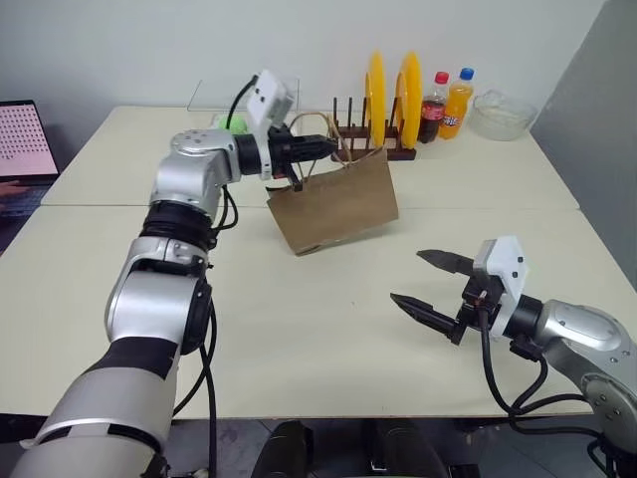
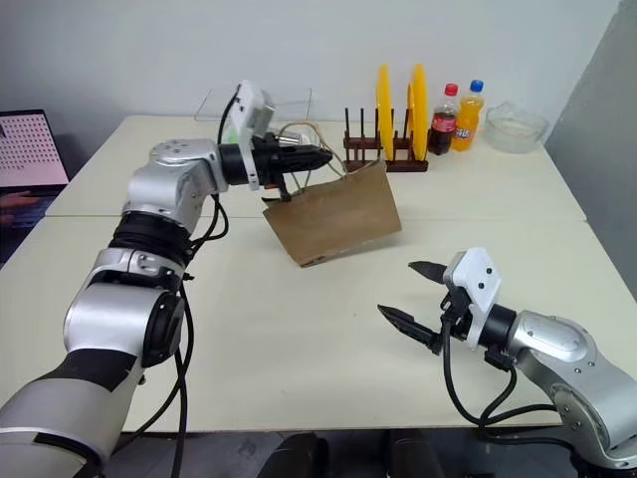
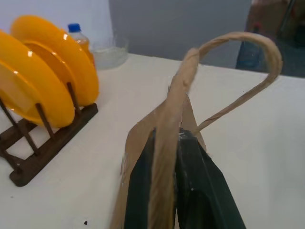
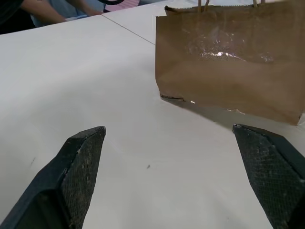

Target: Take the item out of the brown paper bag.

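The brown paper bag hangs tilted near the middle of the table, its bottom edge at or just above the tabletop. My left gripper is shut on one of its tan loop handles at the bag's top edge; the strap runs up between the black fingers. The item is visible. My right gripper hovers open over the table's front right, pointing toward the bag with a wide gap and nothing between its fingers.
A wooden rack with yellow plates stands behind the bag. A cola bottle, an orange soda bottle and a glass bowl are at the back right. A laptop with a person's hand sits far left.
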